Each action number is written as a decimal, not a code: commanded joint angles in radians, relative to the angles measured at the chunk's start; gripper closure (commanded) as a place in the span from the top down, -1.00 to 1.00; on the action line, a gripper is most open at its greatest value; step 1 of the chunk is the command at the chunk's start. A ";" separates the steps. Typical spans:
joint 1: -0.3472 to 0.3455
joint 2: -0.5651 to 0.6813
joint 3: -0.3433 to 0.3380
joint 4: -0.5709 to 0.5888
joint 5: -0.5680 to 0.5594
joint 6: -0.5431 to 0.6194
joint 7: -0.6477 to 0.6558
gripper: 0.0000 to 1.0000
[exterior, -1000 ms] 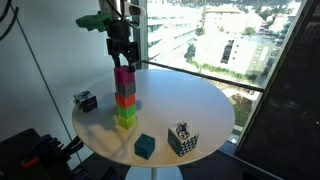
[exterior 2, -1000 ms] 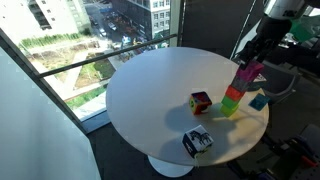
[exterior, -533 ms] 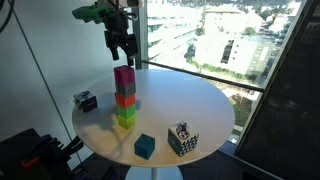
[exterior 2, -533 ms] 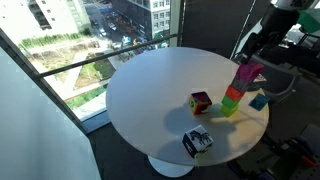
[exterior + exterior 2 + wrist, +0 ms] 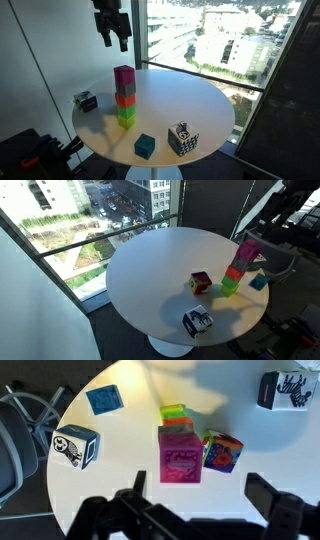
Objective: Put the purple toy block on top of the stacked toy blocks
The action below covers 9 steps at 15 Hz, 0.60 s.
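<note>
The purple toy block (image 5: 124, 76) sits on top of the stacked toy blocks (image 5: 125, 104), above grey, orange-red and lime green cubes. It also shows in an exterior view (image 5: 247, 251) at the table's right edge, and from above in the wrist view (image 5: 179, 457). My gripper (image 5: 111, 37) hangs well above the stack, open and empty. In the wrist view its two fingers (image 5: 203, 500) stand wide apart with nothing between them.
On the round white table (image 5: 190, 100) lie a teal cube (image 5: 145, 147), a black-and-white patterned cube (image 5: 181, 139), another patterned cube (image 5: 85, 100) and a multicoloured cube (image 5: 201, 282). A window railing (image 5: 200, 75) runs behind the table. A chair (image 5: 20, 440) stands at its edge.
My gripper has risen straight up from just above the purple block to high over the stack. The purple block stays on the stack.
</note>
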<state>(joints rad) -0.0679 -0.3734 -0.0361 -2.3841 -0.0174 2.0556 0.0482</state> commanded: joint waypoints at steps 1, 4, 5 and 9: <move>-0.004 -0.044 -0.015 0.024 -0.019 -0.097 -0.043 1.00; -0.009 -0.078 -0.027 0.033 -0.033 -0.179 -0.067 1.00; -0.010 -0.087 -0.031 0.036 -0.035 -0.203 -0.075 1.00; -0.022 -0.125 -0.043 0.057 -0.046 -0.293 -0.077 1.00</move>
<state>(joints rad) -0.0798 -0.4715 -0.0686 -2.3586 -0.0446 1.8339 -0.0093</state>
